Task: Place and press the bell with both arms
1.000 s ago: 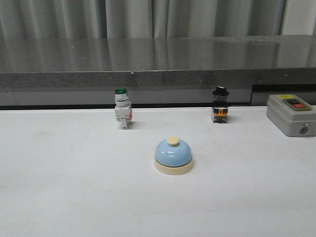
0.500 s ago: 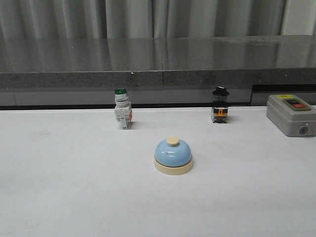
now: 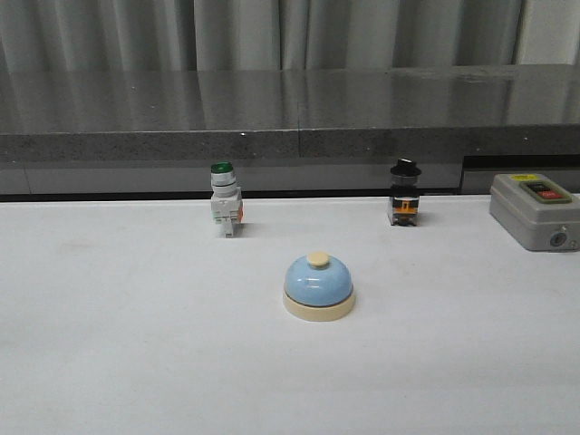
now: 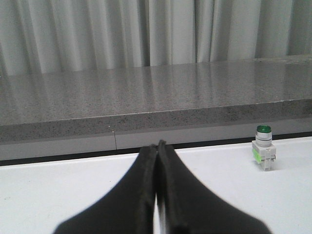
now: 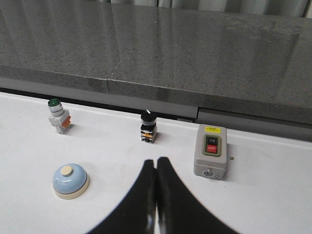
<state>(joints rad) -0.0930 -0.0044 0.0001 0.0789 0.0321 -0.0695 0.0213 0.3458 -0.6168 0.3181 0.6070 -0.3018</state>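
Mid-tabletop (image 3: 109, 362) sits the small light-blue dome bell (image 3: 318, 285) (probably light, rigid, slick); best gripped at its cream base. Left gripper (image 4: 157, 146) and right gripper (image 5: 156, 163) are both clenched, empty.

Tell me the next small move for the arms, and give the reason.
Probably open the right gripper and start it toward the light-blue dome-shaped desk bell with the cream button. The bell sits untouched on the white table, neither arm shows in the front view, and both the right and the left gripper are shut, holding nothing.
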